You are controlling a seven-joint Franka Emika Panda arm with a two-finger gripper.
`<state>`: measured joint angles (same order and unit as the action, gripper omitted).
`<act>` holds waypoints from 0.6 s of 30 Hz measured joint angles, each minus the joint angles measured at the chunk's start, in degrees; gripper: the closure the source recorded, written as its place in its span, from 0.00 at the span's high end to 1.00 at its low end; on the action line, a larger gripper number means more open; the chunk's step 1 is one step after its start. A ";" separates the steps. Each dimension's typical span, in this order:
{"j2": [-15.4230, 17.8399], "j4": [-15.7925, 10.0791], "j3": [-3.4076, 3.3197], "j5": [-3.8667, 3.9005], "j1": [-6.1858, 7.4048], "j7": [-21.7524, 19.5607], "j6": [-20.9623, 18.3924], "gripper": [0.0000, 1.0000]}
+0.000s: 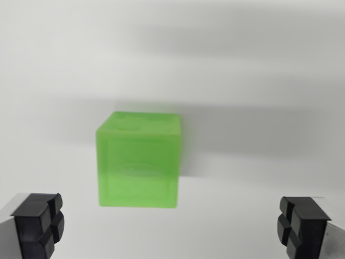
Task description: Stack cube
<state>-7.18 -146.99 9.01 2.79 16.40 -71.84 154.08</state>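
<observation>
One green cube [138, 159] is all I've got in front of me right now, sitting on a plain white surface [259, 65]. It's a translucent, bright lime sort of green, with a faint oval mark pressed into the face turned toward my camera (too blurry to read, so don't ask). I can see that front face, the top, and a thin sliver of the side toward the wrist view's right.

My gripper [172, 226] is wide open, jaws spread far apart with nothing held between them. One black fingertip [39, 224] pokes up in the bottom corner at the wrist view's left, the other in the bottom corner at the wrist view's right. The cube sits above the gap between them in the picture, a bit closer to the left-hand finger, and neither pad touches it.

A soft grey shadow [242, 129] stretches across the surface behind the cube and off toward the wrist view's right. The whole picture is slightly blurred.
</observation>
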 joint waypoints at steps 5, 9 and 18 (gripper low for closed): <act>-2.04 -0.26 0.25 0.76 1.86 -2.42 2.07 1.00; -3.61 -0.30 0.24 1.42 3.00 -3.80 3.62 1.00; -10.36 0.50 -1.78 4.27 4.13 -5.81 9.20 1.00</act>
<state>-17.54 -146.49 7.23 7.07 20.53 -77.65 163.27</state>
